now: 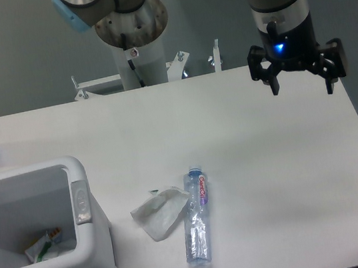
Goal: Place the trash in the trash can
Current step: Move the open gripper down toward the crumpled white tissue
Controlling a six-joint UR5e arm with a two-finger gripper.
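Near the desk's (273,180) front we see napkin (158,212) and crushed bottle (197,220) still outside the trash can (89,255); our tool (299,79) hangs released, far right.

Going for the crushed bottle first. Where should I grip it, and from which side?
Grip the crushed bottle at mid-body, just below its label, coming straight down. It lies flat, its long axis running nearly toward the camera, so set the fingers across its narrow width. The napkin touches its left side near the cap, so stay lower. The gripper is open.
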